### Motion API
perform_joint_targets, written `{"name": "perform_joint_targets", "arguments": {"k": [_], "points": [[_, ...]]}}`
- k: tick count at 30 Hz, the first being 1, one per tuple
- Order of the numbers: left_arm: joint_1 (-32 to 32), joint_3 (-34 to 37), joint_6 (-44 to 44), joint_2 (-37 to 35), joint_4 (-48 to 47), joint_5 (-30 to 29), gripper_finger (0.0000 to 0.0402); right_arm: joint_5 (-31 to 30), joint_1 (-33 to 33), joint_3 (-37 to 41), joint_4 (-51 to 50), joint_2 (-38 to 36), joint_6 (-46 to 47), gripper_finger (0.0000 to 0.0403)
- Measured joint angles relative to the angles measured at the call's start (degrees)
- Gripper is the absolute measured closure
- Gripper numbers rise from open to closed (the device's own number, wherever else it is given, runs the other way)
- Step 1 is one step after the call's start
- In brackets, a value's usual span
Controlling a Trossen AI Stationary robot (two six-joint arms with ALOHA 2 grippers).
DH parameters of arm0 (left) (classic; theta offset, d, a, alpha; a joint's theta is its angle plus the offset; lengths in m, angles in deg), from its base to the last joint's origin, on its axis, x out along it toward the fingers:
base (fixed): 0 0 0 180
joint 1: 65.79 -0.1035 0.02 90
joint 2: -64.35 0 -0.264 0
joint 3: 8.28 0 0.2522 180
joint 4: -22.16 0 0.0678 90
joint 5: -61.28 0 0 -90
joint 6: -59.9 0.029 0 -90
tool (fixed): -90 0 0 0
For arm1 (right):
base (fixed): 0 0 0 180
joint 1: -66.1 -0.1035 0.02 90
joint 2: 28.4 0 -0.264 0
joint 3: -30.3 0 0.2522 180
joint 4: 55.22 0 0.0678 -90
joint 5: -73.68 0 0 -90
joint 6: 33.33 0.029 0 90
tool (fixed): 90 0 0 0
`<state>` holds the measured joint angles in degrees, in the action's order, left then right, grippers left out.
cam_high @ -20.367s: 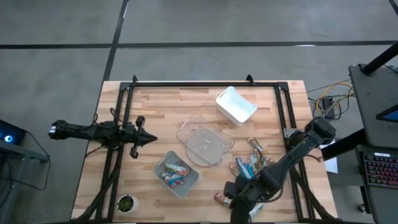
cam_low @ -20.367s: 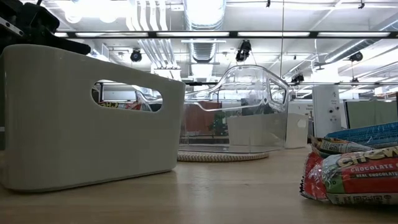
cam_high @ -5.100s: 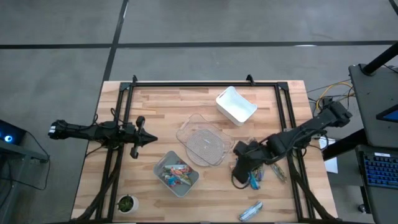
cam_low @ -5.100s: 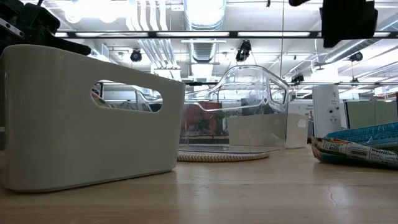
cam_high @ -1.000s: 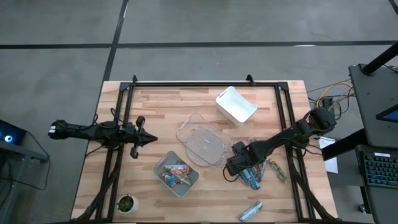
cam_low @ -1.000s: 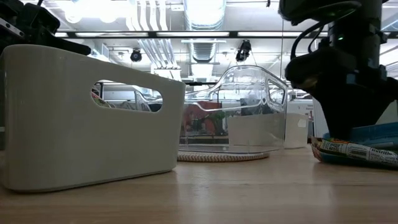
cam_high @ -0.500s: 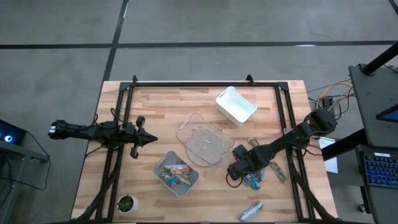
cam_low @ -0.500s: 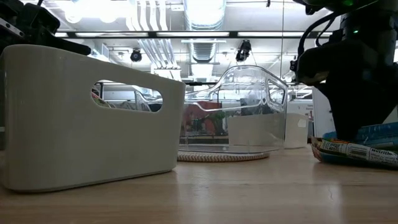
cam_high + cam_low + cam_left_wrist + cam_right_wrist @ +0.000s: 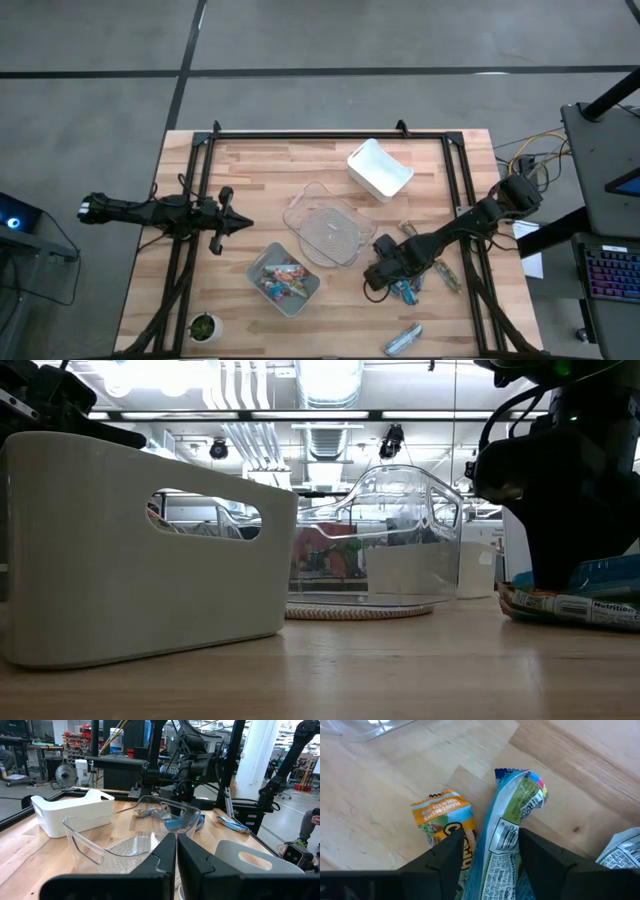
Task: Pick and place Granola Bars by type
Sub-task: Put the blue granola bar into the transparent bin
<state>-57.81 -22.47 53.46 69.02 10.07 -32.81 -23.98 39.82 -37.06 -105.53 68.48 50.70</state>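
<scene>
Low over the loose bars (image 9: 415, 275) on the table's (image 9: 250, 170) right side, the right gripper (image 9: 378, 276) stood with its fingers (image 9: 545, 855) part-open, straddling a blue bar (image 9: 507, 845) whose wrapper end stuck out between them. Whether the pads already pinched it could not be told, but the straddle suited a lengthwise pick. Beside it lay an orange bar (image 9: 445, 822), just touching the blue one. Sorting looked under way: the grey bin (image 9: 284, 279) already held red and pink bars, while the clear bin (image 9: 328, 224) and the white bin (image 9: 380, 169) appeared empty, presumably kept for the other kinds. One silvery bar (image 9: 403, 338) sat apart near the front edge. Parked at the left edge, the left gripper (image 9: 232, 224) waited with jaws together, holding nothing.
</scene>
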Motion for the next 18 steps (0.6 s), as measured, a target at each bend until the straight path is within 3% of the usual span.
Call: {"name": "perform_joint_targets", "arguments": {"k": [18], "points": [[0.01,0.00,0.00,-0.01,0.00,-0.01,0.0401,0.15,0.00,0.17,-0.67,-0.41,0.96,0.0351]]}}
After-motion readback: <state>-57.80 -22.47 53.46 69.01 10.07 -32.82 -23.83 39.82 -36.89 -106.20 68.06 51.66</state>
